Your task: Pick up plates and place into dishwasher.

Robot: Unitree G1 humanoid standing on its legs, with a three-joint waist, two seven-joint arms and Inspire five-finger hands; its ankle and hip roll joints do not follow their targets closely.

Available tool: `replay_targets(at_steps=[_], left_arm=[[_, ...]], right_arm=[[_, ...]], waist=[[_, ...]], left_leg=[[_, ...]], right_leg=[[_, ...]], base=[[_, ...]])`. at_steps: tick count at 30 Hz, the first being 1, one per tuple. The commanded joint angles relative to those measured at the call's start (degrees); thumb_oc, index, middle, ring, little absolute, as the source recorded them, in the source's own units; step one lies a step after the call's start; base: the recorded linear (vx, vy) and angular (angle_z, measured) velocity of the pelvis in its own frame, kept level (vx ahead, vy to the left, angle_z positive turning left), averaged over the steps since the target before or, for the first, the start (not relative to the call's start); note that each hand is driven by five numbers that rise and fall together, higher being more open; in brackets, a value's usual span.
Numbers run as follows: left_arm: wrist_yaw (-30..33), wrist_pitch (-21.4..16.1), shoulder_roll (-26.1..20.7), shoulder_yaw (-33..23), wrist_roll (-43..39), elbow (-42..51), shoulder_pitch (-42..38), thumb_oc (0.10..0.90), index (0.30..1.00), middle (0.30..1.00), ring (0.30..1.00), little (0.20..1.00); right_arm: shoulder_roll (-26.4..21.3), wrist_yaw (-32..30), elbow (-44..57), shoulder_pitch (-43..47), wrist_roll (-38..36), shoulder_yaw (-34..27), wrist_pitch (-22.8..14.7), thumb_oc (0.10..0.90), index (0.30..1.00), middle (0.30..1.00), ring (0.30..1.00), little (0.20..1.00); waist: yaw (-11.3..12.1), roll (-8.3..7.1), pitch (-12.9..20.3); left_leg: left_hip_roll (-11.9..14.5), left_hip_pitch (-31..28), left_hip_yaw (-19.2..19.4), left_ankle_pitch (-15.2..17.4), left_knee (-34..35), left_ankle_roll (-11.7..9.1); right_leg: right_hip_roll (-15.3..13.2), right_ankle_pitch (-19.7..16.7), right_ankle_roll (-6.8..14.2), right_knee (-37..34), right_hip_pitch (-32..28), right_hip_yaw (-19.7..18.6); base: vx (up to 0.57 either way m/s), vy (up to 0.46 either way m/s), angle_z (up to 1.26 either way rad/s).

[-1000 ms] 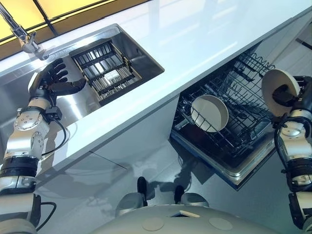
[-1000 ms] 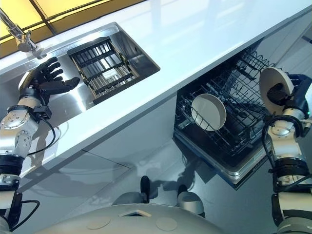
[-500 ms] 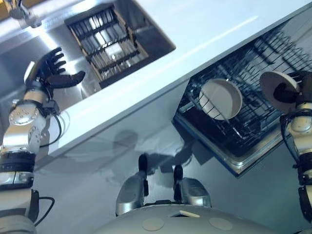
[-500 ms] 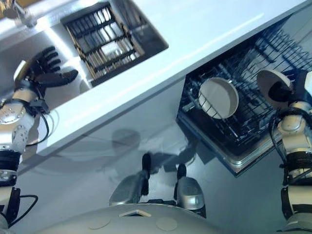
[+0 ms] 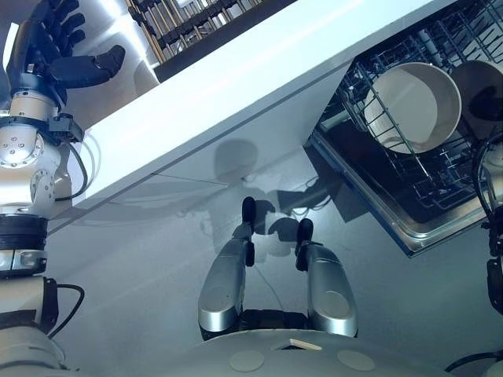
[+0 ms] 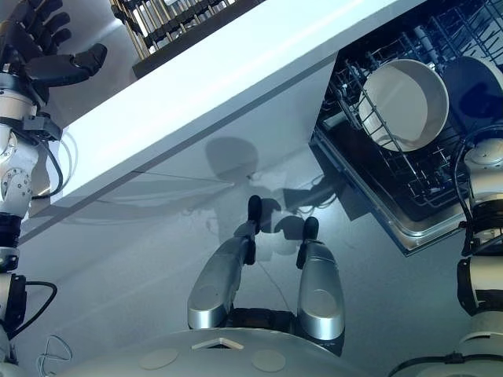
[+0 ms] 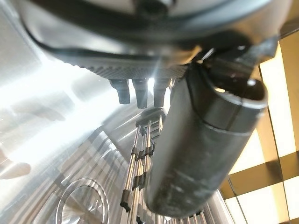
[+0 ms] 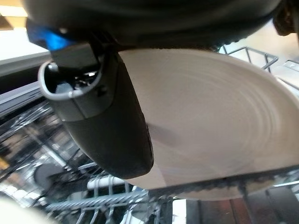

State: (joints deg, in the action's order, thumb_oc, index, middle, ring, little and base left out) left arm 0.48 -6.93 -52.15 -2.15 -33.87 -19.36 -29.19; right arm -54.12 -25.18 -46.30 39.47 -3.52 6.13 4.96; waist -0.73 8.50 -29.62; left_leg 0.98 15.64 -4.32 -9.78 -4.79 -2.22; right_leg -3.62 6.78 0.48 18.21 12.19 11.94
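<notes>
Counter [image 5: 236, 78]: long white slab between the two hands; sink side by the left hand, dishwasher side by the right.

Dishwasher [image 5: 409, 236]: open below the counter's edge, right under the right hand, so a plate can go straight down into it.

Sink [image 5: 126, 35]: steel basin beneath and beyond the left hand, likely the source of the plates.

Lower rack [image 6: 428, 184]: pulled out, just below the right hand; wire tines there to keep plates on edge.

Sink rack [image 5: 185, 20]: dark slatted insert just past the left fingertips; no plate to be made out on it.

Standing plate [image 5: 413, 106]: already loaded, leaning on edge among the tines, just beside the right hand on its inner side.

Held plate [image 8: 224, 130]: in the right hand, carried on edge to match its neighbour; a rack wire crosses in front of its lower rim, so probably entering a slot. Cannot tell whether seated yet.

Right hand [image 8: 105, 116]: clamped on the held plate, thumb pressed flat across its face to stop it swinging; best kept so until the tines take the weight.

Left hand [image 5: 39, 55]: spread and empty above the sink, thumb out to the side, touching nothing; apparently parked ready for another pick.
</notes>
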Motion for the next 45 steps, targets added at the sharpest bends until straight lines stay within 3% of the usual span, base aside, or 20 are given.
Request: replay_targets(at_steps=[1,4,5,6,7,13,20,25,31,37,45], left_arm=[[2.4,-5.1,-1.8,-0.2,-0.7,2.8,-3.0,0.8,0.9,0.9,0.9,0.9],[2.6,-4.2,-2.5,0.0,-0.9,4.0,-3.5,0.8,0.9,0.9,0.9,0.9],[2.4,-4.4,-2.8,0.0,-1.0,3.9,-3.7,0.8,0.9,0.9,0.9,0.9],[2.4,-4.4,-2.8,0.0,-1.0,3.8,-3.8,0.8,0.9,0.9,0.9,0.9],[2.3,-4.5,-3.0,0.1,-1.1,3.9,-4.0,0.8,0.9,0.9,0.9,0.9],[2.5,-3.6,-3.7,0.4,-1.8,5.9,-4.0,0.8,0.9,0.9,0.9,0.9],[2.5,-2.9,-3.4,-0.9,-2.5,7.6,-1.9,0.8,0.9,0.9,0.9,0.9],[2.0,-2.7,-2.5,-1.7,-2.4,8.6,-0.4,0.8,0.9,0.9,0.9,0.9],[0.8,-2.1,-2.5,-3.2,-2.7,9.7,1.2,0.8,0.9,0.9,0.9,0.9],[0.1,-2.5,-2.1,-3.5,-2.7,9.0,2.7,0.8,0.9,0.9,0.9,0.9],[-0.3,-4.0,-0.6,-4.5,-2.5,6.8,5.4,0.8,0.9,0.9,0.9,0.9]], right_arm=[[-5.8,-5.3,1.1,5.5,-2.4,2.8,-0.1,0.1,0.3,0.3,0.3,0.2],[-5.5,-5.7,0.3,6.5,-3.4,3.2,1.2,0.1,0.3,0.3,0.3,0.2],[-5.4,-5.7,-0.1,6.9,-3.6,3.1,1.8,0.32,0.488,0.488,0.488,0.42],[-5.4,-5.7,-0.1,7.0,-3.6,3.2,1.8,0.416,0.571,0.571,0.571,0.516],[-5.4,-6.0,-0.4,7.3,-3.9,3.3,2.1,0.8,0.9,0.9,0.9,0.9],[-4.8,-8.6,0.3,8.4,-3.3,3.4,1.2,0.8,0.9,0.9,0.9,0.9],[-4.2,-12.7,7.8,5.6,-1.7,1.0,-3.0,0.8,0.9,0.9,0.9,0.9],[-4.5,-11.7,12.1,2.5,-0.7,-1.2,-2.9,0.8,0.9,0.9,0.9,0.9],[-5.1,-7.6,13.9,-3.1,-1.4,-4.8,-3.3,0.8,0.9,0.9,0.9,0.9],[-2.7,-5.2,13.6,-8.0,-3.6,-7.5,-5.8,0.8,0.9,0.9,0.9,0.9],[2.8,-3.4,14.4,-14.2,-4.7,-10.4,-6.0,0.8,0.9,0.9,0.9,0.9]], waist=[[-0.5,0.23,5.1],[-0.2,0.49,4.7],[-0.1,0.51,4.5],[-0.1,0.51,4.5],[0.0,0.54,4.4],[0.5,0.32,4.7],[0.2,-2.07,7.1],[-0.5,-3.35,9.0],[-1.6,-5.09,13.6],[-2.2,-5.56,18.0],[-3.3,-5.12,22.1]], left_leg=[[0.5,-1.2,3.0,5.6,0.5,-2.7],[0.6,-0.5,3.4,5.2,1.1,-2.6],[0.5,-0.1,3.5,5.1,1.2,-2.6],[0.6,0.0,3.5,5.0,1.2,-2.6],[0.5,0.2,3.5,4.9,1.4,-2.5],[0.7,0.2,4.1,4.7,2.6,-2.2],[0.9,-1.5,5.0,5.6,2.8,-1.9],[0.8,-3.6,5.8,6.7,2.8,-1.7],[0.3,-8.9,7.5,8.0,4.7,-1.4],[-0.3,-13.6,8.3,8.8,7.0,-1.1],[-0.8,-16.7,9.6,9.1,9.0,-0.8]], right_leg=[[1.7,7.6,-0.7,10.2,4.7,-0.2],[1.8,7.4,-0.7,10.2,5.5,-0.2],[1.8,7.2,-0.6,10.3,5.8,-0.2],[1.8,7.2,-0.6,10.3,5.9,-0.2],[1.8,7.1,-0.6,10.1,6.0,-0.2],[2.1,6.8,-0.5,9.1,5.8,0.0],[2.8,5.6,0.1,5.7,3.3,0.0],[3.4,4.7,0.5,2.7,1.0,-0.3],[3.7,3.3,1.7,-2.9,-4.6,-1.1],[3.5,2.0,3.2,-6.3,-8.6,-1.6],[2.9,1.1,4.9,-8.4,-10.9,-2.2]], base=[[-0.05,-0.004,-0.02],[-0.06,0.001,0.01],[-0.05,0.0,-0.01],[-0.05,-0.003,0.02],[-0.05,0.001,0.05],[-0.03,0.0,0.07],[-0.01,-0.003,0.01],[0.02,0.039,-0.02],[0.05,0.075,-0.1],[0.06,0.086,-0.17],[0.04,0.089,-0.13]])
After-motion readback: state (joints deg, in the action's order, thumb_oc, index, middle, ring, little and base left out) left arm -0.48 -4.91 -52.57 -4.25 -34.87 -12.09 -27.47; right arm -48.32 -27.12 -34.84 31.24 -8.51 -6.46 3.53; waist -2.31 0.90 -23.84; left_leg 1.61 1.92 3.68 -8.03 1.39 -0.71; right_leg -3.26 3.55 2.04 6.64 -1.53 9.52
